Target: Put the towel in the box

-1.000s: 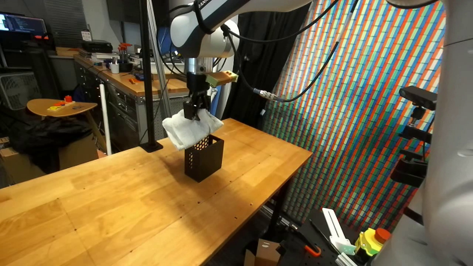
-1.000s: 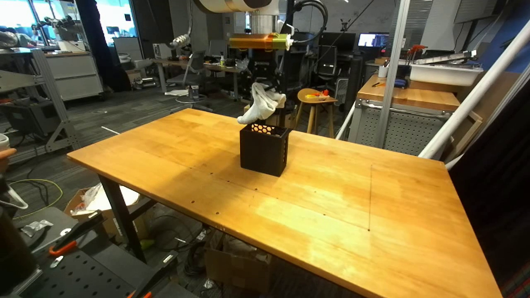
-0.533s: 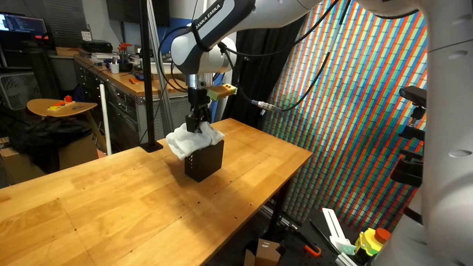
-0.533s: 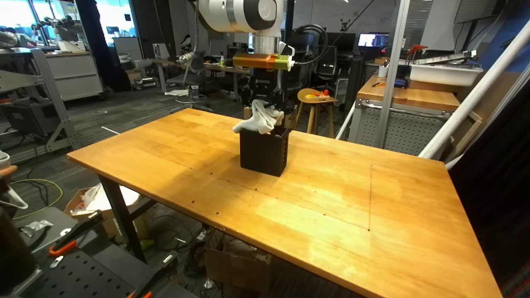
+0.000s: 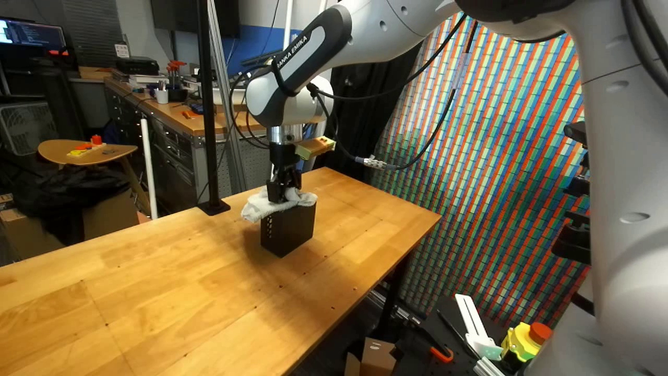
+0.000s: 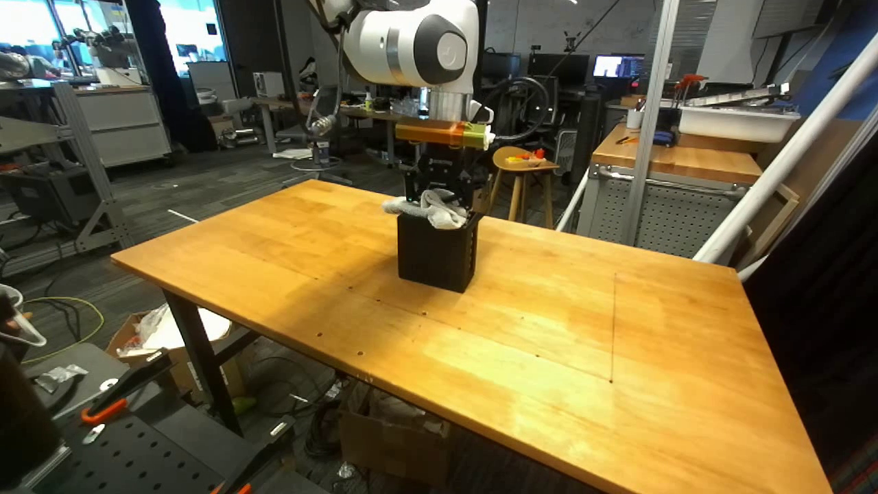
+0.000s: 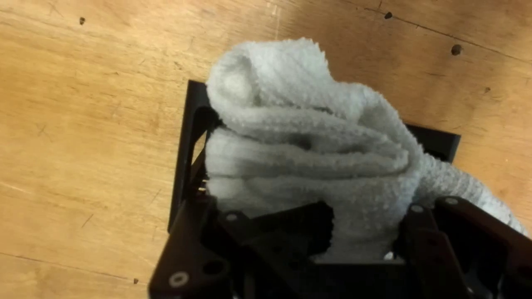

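At centre frame, a gripper clenches a white towel bunched at the mouth of a dark box, though the flap overhanging the rim, lower right in the wrist view, could leave it half outside.

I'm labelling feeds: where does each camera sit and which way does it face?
Exterior view: higher than the table, beside the arm; looks down past the box toward a workbench; arm and gripper show.
Exterior view: off a long table edge, looks down past the towel toward a stool; arm's outer part and gripper show.
Wrist view: mounted above the gripper, looks down on towel and box; gripper parts fill the bottom.
Both exterior views share table, box, towel and gripper.
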Robot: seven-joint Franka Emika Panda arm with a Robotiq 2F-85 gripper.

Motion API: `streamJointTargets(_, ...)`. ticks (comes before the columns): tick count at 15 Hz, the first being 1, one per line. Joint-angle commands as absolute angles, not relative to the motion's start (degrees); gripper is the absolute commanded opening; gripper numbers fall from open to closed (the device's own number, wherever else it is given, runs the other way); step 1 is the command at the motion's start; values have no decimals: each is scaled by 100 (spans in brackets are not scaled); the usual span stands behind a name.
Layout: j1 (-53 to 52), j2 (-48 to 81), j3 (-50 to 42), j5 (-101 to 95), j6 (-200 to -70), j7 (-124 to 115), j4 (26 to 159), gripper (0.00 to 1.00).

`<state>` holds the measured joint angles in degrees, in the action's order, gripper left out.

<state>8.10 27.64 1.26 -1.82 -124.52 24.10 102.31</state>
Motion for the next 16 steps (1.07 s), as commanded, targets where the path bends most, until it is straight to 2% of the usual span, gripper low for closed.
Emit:
streamJointTargets(1, 948, 3032, 217, 147, -12480, 2610, 10085, 0)
streamJointTargets(10, 1060, 2981, 200, 502, -12384, 2668, 10148, 1)
streamJointTargets(11, 1060, 2914, 194, 500, -12393, 2661, 10153, 11)
streamJointTargets(12, 1042, 2798, 183, 459, -12399, 2643, 10174, 27)
streamJointTargets(13, 1024, 2714, 176, 428, -12411, 2633, 10191, 29)
streamJointTargets(16, 938, 2409, 147, 299, -12391, 2576, 10208, 51)
